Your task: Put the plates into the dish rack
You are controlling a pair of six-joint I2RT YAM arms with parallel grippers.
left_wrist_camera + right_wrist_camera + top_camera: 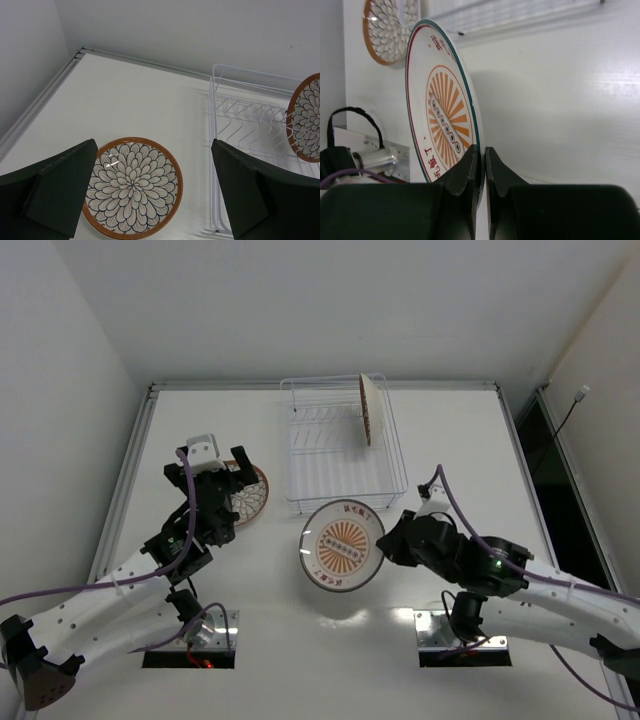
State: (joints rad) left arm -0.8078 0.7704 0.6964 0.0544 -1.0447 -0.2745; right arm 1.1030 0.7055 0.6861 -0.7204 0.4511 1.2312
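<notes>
The orange sunburst plate (343, 545) is held tilted above the table in front of the dish rack (330, 475). My right gripper (387, 540) is shut on its right rim; in the right wrist view the gripper (484, 152) pinches the edge of the plate (442, 112). A petal-patterned plate with an orange-brown rim (252, 494) lies flat on the table left of the rack. My left gripper (236, 486) hovers over it, open and empty; in the left wrist view the gripper (154, 146) spans that plate (131, 187). A similar petal plate (368, 408) stands upright in the rack's right side (306, 117).
The white wire rack (250, 125) has free slot prongs left of the standing plate. A raised rail (130, 480) runs along the table's left edge. White walls close in at the back and sides. The arm bases (195, 635) sit at the near edge.
</notes>
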